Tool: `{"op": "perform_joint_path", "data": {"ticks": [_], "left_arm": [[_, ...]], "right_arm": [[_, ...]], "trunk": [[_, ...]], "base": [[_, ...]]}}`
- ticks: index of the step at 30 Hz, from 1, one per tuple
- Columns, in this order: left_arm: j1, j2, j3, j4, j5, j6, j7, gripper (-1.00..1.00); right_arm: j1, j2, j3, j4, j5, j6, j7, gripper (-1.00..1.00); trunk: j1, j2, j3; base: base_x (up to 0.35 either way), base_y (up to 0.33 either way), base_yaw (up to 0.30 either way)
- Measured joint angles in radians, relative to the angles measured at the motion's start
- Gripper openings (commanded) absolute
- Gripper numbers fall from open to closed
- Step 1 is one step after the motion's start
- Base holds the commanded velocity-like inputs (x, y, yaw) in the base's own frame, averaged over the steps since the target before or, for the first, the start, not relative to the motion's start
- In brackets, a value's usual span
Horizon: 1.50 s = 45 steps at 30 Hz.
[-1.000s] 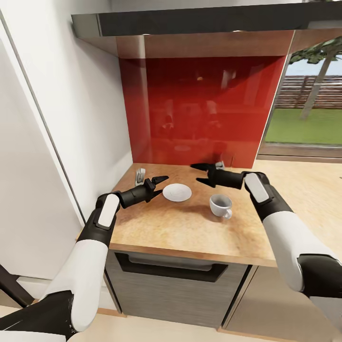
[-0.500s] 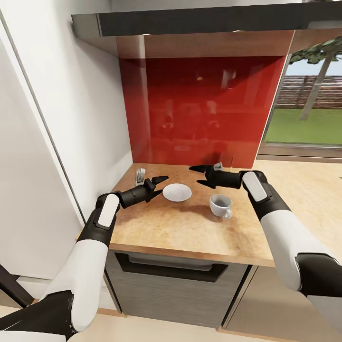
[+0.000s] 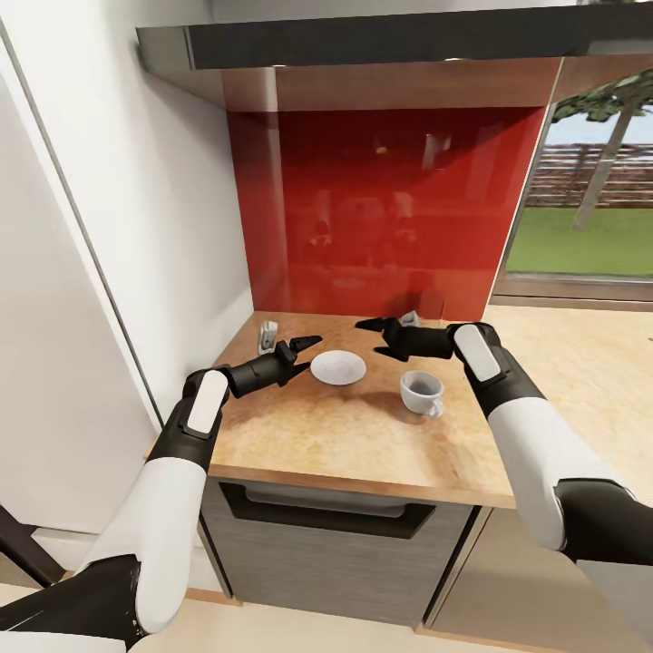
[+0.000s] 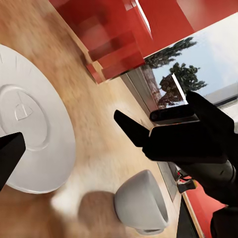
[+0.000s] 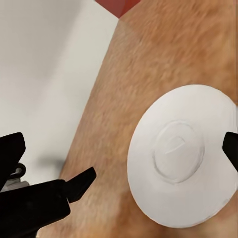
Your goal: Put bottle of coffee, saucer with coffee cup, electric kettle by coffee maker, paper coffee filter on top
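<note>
The saucer (image 3: pixel 338 367) lies flat on the countertop (image 3: pixel 363 435), with the coffee cup (image 3: pixel 422 393) standing apart beside it. The left gripper (image 3: pixel 304 347) hovers just beside the saucer, fingers spread and empty. The right gripper (image 3: pixel 373 333) hangs above the counter behind the cup, fingers likewise spread.

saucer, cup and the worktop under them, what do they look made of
The small round white saucer and the white handled cup look like glazed ceramic: plain white, smooth, with soft shading, though a render leaves plastic possible. The light brown countertop looks like wood or wood-effect laminate, given its mottled grain and matte finish.
</note>
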Motion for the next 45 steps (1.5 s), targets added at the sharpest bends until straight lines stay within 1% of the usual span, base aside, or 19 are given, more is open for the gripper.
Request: {"op": "perform_joint_path", "data": {"ticks": [3,6,21,22,23,25,28,29,34,45], "left_arm": [[0.0,0.0,0.0,0.0,0.0,0.0,0.0,1.0],[0.0,0.0,0.0,0.0,0.0,0.0,0.0,1.0],[0.0,0.0,-0.001,0.0,0.0,-0.001,0.003,1.0],[0.0,0.0,-0.001,-0.002,0.0,-0.001,0.015,1.0],[0.0,0.0,-0.002,-0.007,-0.001,-0.002,0.047,1.0],[0.0,0.0,-0.003,-0.018,0.0,-0.002,0.087,1.0],[0.0,0.0,-0.004,-0.04,0.001,-0.001,0.133,1.0],[0.0,0.0,-0.005,-0.059,0.002,-0.001,0.163,1.0],[-0.002,0.0,-0.009,-0.072,0.002,0.0,0.184,1.0],[-0.01,0.0,-0.027,-0.072,0.003,0.0,0.187,1.0]], "right_arm": [[0.0,0.011,0.0,0.002,0.0,-0.005,-0.008,1.0],[0.0,0.017,0.0,0.006,0.001,-0.006,-0.01,1.0],[0.0,0.019,0.0,0.012,0.003,-0.008,-0.017,1.0],[0.0,0.019,0.0,0.012,0.003,-0.008,-0.017,1.0],[0.0,0.019,0.0,0.012,0.003,-0.008,-0.017,1.0],[0.0,0.019,0.0,0.012,0.003,-0.008,-0.017,1.0],[0.0,0.019,0.0,0.012,0.003,-0.008,-0.017,1.0],[0.0,0.019,0.0,0.012,0.003,-0.008,-0.017,1.0],[0.0,0.019,0.0,0.012,0.003,-0.008,-0.017,1.0],[0.0,0.019,-0.001,0.012,0.002,-0.008,-0.017,1.0]], "trunk": [[0.0,0.0,0.0],[0.0,0.0,0.0],[0.0,0.0,0.0],[0.0,0.0,0.0],[0.0,0.0,0.0],[0.0,0.0,0.0],[0.0,0.0,0.0],[0.0,0.0,0.0],[0.0,0.0,0.0],[0.0,0.0,0.0]], "base": [[0.0,0.0,0.0],[0.0,0.0,0.0],[0.0,0.0,0.0],[0.0,0.0,0.0],[0.0,0.0,0.0],[0.0,0.0,0.0],[0.0,0.0,0.0],[0.0,0.0,0.0],[0.0,0.0,0.0],[0.0,0.0,0.0]]}}
